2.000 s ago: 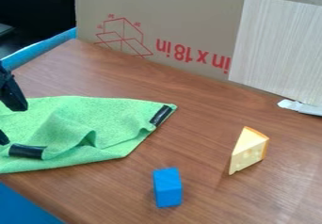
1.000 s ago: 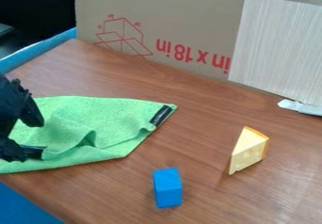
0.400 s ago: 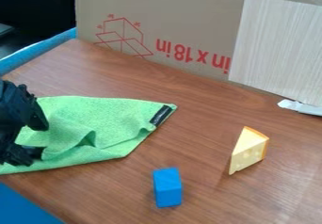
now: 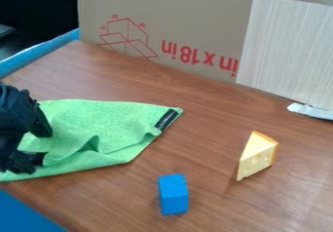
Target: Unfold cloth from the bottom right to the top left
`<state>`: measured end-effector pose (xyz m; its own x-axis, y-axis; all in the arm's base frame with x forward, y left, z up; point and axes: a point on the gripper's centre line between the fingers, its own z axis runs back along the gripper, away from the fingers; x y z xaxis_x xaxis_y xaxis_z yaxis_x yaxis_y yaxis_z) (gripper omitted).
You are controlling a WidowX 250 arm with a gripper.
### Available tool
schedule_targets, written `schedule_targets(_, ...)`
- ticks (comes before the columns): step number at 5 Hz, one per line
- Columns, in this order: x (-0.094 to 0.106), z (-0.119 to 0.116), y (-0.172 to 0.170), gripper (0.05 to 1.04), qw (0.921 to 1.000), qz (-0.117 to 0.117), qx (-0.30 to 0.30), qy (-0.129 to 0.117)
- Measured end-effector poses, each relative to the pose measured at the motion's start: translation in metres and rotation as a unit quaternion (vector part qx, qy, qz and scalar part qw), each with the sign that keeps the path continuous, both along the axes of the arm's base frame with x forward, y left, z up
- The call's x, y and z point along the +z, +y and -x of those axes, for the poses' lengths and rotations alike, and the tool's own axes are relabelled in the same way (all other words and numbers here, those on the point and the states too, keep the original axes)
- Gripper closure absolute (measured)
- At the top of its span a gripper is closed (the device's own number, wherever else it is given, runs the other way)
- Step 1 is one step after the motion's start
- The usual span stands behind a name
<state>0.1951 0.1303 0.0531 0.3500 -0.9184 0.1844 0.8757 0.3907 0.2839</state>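
The counter [image 4: 214,206] is finished in brown wood grain with a low sheen. At its far side, a flat cardboard panel [image 4: 175,11] is stood upright, its matte brown face marked with red print. A green cloth [image 4: 120,121] is laid on the left part of the counter; its material is soft, fine-napped and flecked. The cloth is partly folded: a raised crease and a small shadowed hollow are formed near its middle. Its long axis is run across the view from left to right, and its pointed corner is directed to the right. A rectangular sheet [image 4: 286,46] with pale, vertical grain is set against the right part of the cardboard panel.

The black gripper [image 4: 37,143] is positioned over the left part of the cloth, with its angular fingers spread apart. To the right of the cloth, a yellow cheese wedge [image 4: 255,156] with an orange rind and shallow round pits is placed. A smooth blue block [image 4: 173,195], straight-edged, is located between them, nearer the lower edge of the view. A narrow black strip [image 4: 166,119] is fixed diagonally beside the cloth's right corner.
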Motion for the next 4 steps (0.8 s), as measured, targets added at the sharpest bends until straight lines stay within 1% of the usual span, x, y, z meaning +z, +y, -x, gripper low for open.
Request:
schedule_targets(1,-0.0034,-0.0002,0.0017,0.434,0.9999,0.001,0.01,0.003)
schedule_targets(2,-0.0045,0.0,0.002,0.714,0.9999,0.001,0.011,0.005)
schedule_targets(3,-0.0043,-0.0007,0.0033,0.922,0.9999,-0.002,0.012,0.003)
schedule_targets(4,-0.0045,0.001,-0.0001,1.013,0.9999,0.01,0.009,0.009)
